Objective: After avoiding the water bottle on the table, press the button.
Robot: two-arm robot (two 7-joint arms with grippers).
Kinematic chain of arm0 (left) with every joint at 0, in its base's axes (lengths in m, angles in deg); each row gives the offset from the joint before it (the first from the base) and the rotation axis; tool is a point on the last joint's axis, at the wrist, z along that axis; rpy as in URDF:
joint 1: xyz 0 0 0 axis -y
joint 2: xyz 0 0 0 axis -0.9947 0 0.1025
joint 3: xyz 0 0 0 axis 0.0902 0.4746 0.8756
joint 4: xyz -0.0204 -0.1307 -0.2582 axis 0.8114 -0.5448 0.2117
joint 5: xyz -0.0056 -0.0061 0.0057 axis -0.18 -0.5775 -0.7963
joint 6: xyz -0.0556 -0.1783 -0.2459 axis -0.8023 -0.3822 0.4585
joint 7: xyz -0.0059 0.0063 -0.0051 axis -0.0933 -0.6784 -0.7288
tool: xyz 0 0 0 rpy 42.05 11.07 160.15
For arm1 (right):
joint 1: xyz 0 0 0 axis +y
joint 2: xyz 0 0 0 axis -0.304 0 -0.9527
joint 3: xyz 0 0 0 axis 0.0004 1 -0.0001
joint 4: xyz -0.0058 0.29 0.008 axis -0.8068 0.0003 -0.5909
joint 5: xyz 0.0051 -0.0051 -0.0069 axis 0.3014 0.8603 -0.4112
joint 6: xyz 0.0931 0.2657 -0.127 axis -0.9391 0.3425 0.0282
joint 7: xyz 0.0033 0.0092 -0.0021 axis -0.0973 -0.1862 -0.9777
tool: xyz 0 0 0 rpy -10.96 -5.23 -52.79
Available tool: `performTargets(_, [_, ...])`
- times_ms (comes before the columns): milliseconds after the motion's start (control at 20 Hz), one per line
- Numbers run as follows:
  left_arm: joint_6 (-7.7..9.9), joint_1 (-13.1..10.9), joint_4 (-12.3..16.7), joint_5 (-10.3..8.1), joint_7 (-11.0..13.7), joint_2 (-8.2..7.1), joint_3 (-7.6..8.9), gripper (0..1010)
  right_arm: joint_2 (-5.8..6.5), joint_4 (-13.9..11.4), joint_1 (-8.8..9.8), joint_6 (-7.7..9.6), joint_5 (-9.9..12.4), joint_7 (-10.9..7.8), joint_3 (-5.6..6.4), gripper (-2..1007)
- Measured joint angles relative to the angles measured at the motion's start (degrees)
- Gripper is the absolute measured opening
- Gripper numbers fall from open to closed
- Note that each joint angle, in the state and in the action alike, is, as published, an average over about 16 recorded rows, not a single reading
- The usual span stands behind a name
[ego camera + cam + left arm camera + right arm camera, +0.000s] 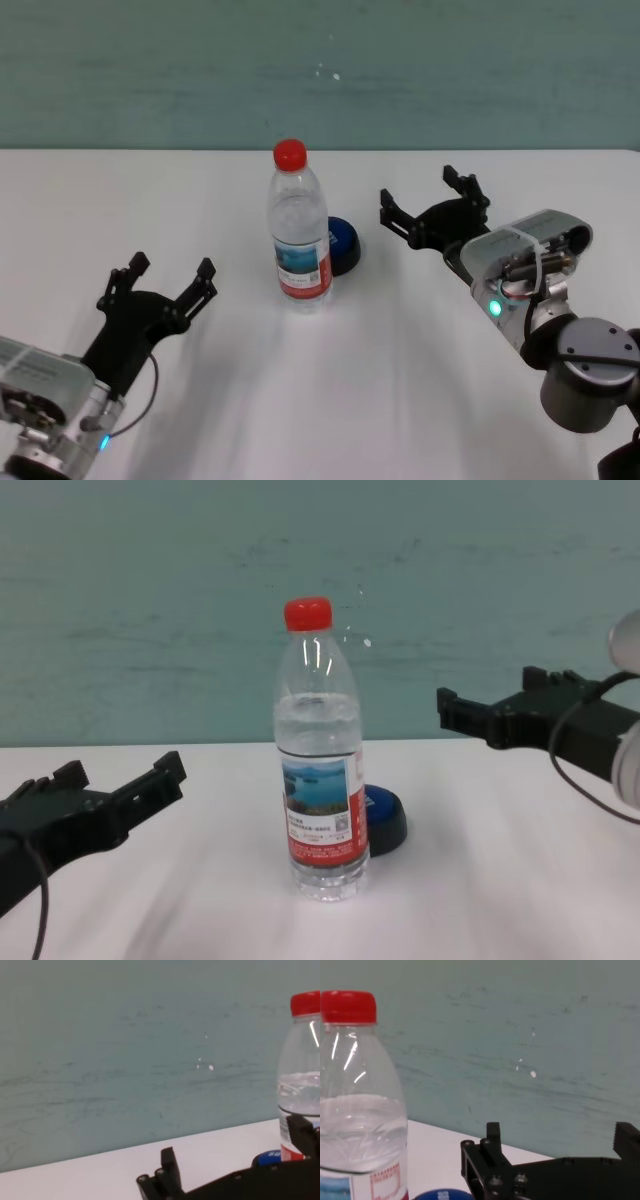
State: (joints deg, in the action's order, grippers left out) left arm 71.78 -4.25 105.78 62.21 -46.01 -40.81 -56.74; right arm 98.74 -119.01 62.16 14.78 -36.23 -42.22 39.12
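The water bottle (298, 230) stands upright at the middle of the white table (400, 380), clear with a red cap. The blue button (343, 245) sits just behind it to the right, partly hidden by it. My right gripper (425, 195) is open and empty, in the air to the right of the button. My left gripper (170, 270) is open and empty, at the near left of the bottle. In the chest view the bottle (320, 770) stands in front of the button (383, 820). The right wrist view shows the bottle (360, 1110) and the button's edge (442, 1194).
A teal wall (320, 70) runs behind the table's far edge. Bare white tabletop (500, 900) lies to the right of the bottle and button, and to the left.
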Motion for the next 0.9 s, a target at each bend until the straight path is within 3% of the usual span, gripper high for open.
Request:
performTargets(350, [0.0, 0.0, 0.0, 0.0, 0.0, 0.0, 0.0, 1010, -1.0, -4.75, 5.21, -0.33, -3.06, 2.42, 0.29, 1004])
performTargets(900, [0.0, 0.0, 0.0, 0.0, 0.0, 0.0, 0.0, 1010, -2.95, -7.95, 11.09, -1.31, -7.42, 4.36, -0.18, 1004])
